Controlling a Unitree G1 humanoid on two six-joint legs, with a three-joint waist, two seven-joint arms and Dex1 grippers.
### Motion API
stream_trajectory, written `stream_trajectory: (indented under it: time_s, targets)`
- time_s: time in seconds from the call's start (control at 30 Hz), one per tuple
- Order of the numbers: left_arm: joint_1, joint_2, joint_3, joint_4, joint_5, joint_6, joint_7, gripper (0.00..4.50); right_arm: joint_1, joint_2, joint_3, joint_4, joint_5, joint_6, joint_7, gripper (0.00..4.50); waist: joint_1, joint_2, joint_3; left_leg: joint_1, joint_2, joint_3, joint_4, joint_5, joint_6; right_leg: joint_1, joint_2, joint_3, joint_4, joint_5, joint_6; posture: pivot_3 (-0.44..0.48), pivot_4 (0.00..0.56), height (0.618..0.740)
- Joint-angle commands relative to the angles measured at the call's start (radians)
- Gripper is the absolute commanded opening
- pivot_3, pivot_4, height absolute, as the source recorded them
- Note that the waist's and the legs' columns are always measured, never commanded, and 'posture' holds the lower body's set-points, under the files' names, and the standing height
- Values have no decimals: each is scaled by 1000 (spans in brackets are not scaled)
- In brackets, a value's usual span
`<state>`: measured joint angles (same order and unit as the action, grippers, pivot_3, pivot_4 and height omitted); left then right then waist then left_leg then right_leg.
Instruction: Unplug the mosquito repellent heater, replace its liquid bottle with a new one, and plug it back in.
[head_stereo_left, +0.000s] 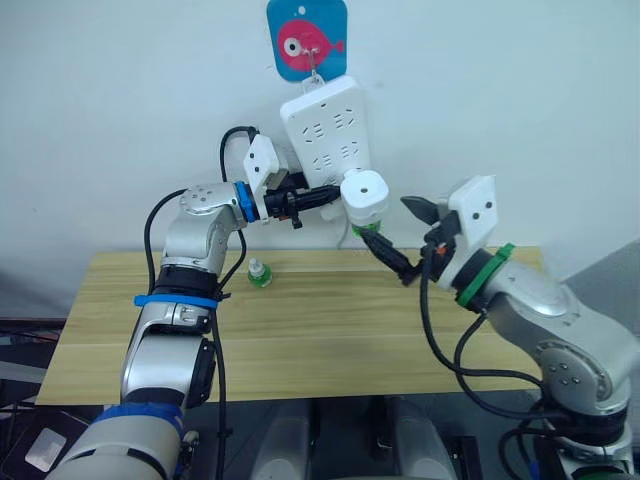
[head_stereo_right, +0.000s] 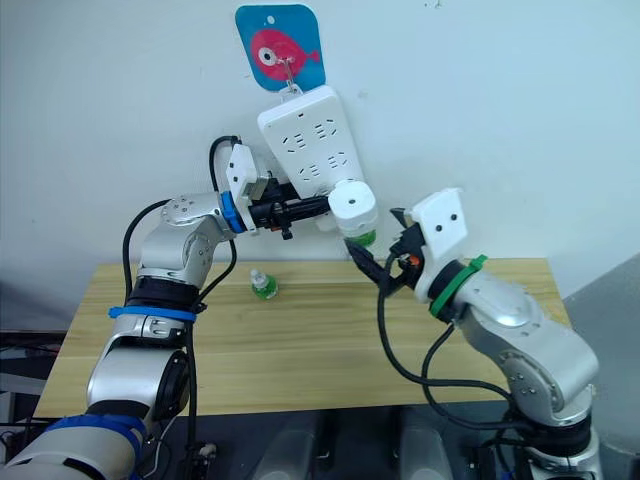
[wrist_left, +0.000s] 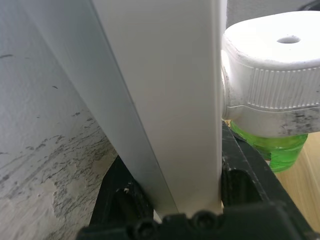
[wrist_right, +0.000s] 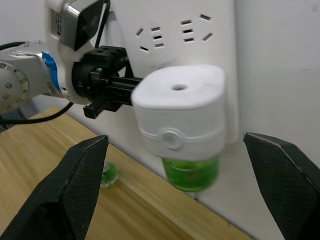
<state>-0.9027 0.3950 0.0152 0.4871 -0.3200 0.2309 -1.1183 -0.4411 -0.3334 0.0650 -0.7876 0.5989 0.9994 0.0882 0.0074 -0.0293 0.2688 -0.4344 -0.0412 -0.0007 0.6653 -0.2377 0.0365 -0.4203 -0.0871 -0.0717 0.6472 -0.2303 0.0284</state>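
Observation:
The white mosquito repellent heater (head_stereo_left: 364, 190) sits plugged into the lower end of a white power strip (head_stereo_left: 328, 125) hanging on the wall. Its green liquid bottle (head_stereo_left: 368, 228) hangs under it. My left gripper (head_stereo_left: 322, 196) is shut on the strip's edge just left of the heater; in the left wrist view the strip (wrist_left: 165, 100) fills the gap between the fingers. My right gripper (head_stereo_left: 390, 225) is open to the right of and below the heater. In the right wrist view the heater (wrist_right: 180, 112) stands ahead between the widely spread fingers, untouched. A second small green bottle (head_stereo_left: 259, 273) stands on the table.
The wooden table (head_stereo_left: 330, 340) runs below both arms, against the white wall. A blue hook plate with a red fish (head_stereo_left: 307, 40) holds the strip up. A black cable loops behind my left arm.

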Motion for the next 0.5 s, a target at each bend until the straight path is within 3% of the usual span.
stream_trajectory:
  time_s: [0.03,0.13,0.4,0.5]
  targets:
    - [12,-13,2,-62,-13,16,30,1342,-54,39,69,2,-90,-7,-77,4500,0,0,1,0,0,0,0,0,0,0,0,0,0,0,0,-18,298,740]
    - [26,-18,2,-103,-19,37,48,1342,-100,60,134,60,-199,-15,-136,4500,-1,0,1,0,0,0,0,0,0,0,0,0,0,0,0,-4,298,740]
    - [53,-18,4,-159,-29,70,82,1342,-121,113,157,129,-319,-35,-157,4500,-1,0,1,0,-1,0,0,3,-4,0,0,0,0,0,0,13,298,740]
    - [59,-15,6,-170,-30,77,93,1342,-117,136,144,136,-325,-63,-135,3868,-1,1,2,0,-1,0,0,2,-3,0,0,0,0,0,0,17,298,740]
